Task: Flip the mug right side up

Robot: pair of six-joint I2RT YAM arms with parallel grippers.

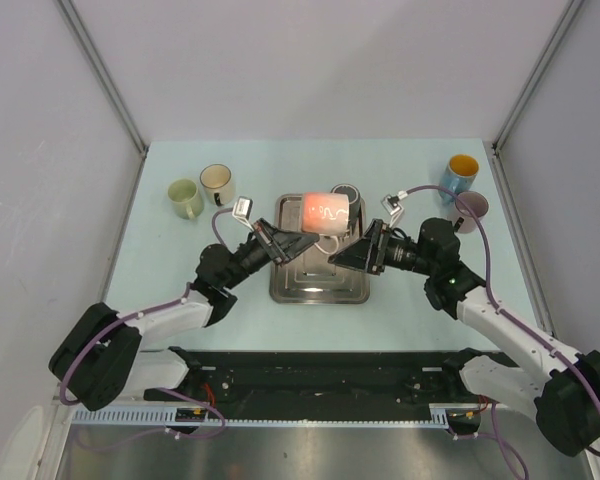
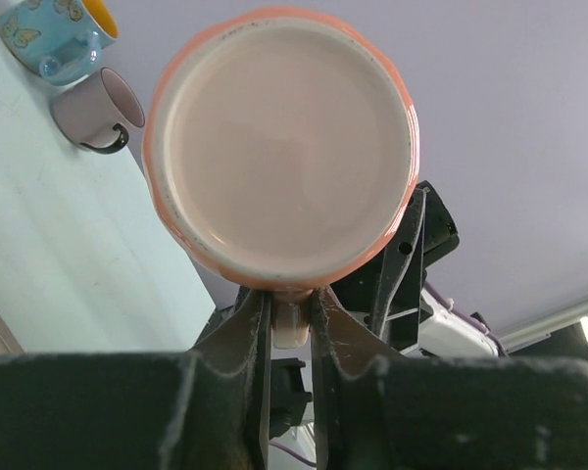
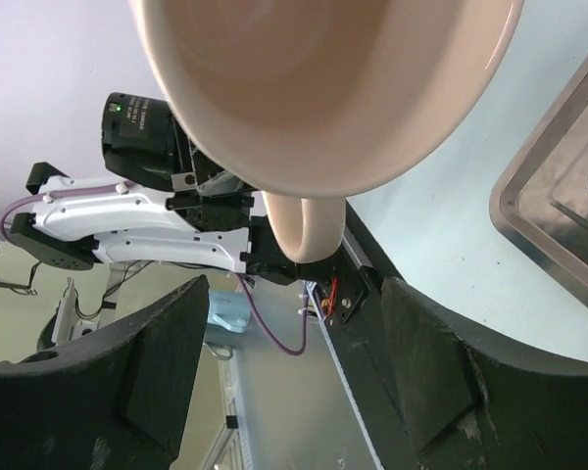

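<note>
– Orange-walled mug [image 1: 325, 210]: where now?
– Up in the air, on its side, over the far end of the steel tray [image 1: 290, 288], between the 2 grippers.
– Long axis?
– Level, running arm to arm. Base toward the left gripper [image 2: 292, 315], mouth toward the right gripper [image 3: 294, 294].
– Grip?
– Left fingers [image 2: 245, 343] pressed together on the handle [image 3: 309, 220], pinching it. Right fingers [image 3: 157, 372] spread wide, 1 on each side of that handle, touching nothing.
– Nearer arm?
– Left only; carries the whole load.
– Needed for upright?
– Probably a handover first, from the left gripper to the right. Worth closing the right fingers on the handle before the left ones let go.
</note>
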